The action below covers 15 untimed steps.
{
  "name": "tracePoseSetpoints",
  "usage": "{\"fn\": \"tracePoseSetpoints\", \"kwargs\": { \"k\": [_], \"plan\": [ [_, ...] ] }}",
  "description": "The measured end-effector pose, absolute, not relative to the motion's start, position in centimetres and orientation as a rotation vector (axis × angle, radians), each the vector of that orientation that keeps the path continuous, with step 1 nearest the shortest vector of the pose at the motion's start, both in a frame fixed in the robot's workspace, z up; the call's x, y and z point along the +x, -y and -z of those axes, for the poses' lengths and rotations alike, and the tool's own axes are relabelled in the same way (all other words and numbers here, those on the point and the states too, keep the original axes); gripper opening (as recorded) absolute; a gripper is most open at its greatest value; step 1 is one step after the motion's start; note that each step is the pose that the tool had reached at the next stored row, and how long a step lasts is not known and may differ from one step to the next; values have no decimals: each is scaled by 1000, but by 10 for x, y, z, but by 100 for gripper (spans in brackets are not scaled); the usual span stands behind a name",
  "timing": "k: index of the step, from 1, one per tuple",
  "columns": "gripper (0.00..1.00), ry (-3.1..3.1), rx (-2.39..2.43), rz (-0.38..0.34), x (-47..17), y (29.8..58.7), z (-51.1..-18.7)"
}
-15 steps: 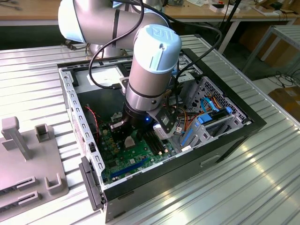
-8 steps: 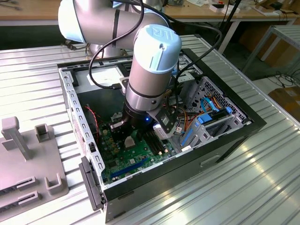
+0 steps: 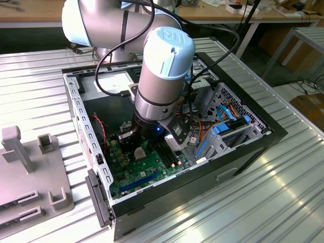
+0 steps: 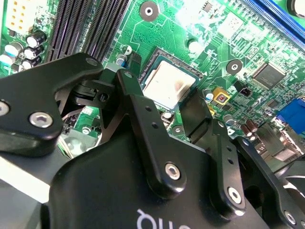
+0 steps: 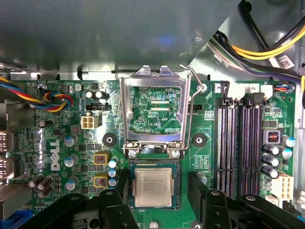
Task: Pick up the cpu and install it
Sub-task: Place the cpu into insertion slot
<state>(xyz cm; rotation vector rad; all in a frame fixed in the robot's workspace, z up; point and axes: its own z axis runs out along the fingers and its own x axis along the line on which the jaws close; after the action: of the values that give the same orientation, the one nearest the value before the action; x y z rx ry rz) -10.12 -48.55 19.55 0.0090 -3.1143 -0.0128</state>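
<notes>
Placement seems done: the cpu (image 5: 152,187) lies flat in the socket (image 5: 152,163), the gripper (image 5: 160,185) open astride it, frame (image 5: 125,109) raised, so any withdrawal calls for a straight, nudge-free rise.

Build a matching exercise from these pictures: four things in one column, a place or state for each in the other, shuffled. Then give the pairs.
Things
1. cpu
2. hinged metal frame
3. memory slots
4. grey tray

Places or states
a. black, in a row beside the socket
b. swung open, off the socket
c. outside the computer case, on the ribbed table
d. lying flat in the socket, between the fingers of the open gripper

Pairs: 1-d, 2-b, 3-a, 4-c
</notes>
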Motion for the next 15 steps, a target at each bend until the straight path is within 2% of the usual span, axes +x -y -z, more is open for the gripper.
{"fn": "tracePoseSetpoints", "kwargs": {
  "k": [15],
  "plan": [
    [60, 3114, 9, 13, -101, 486, -198]
  ]
}}
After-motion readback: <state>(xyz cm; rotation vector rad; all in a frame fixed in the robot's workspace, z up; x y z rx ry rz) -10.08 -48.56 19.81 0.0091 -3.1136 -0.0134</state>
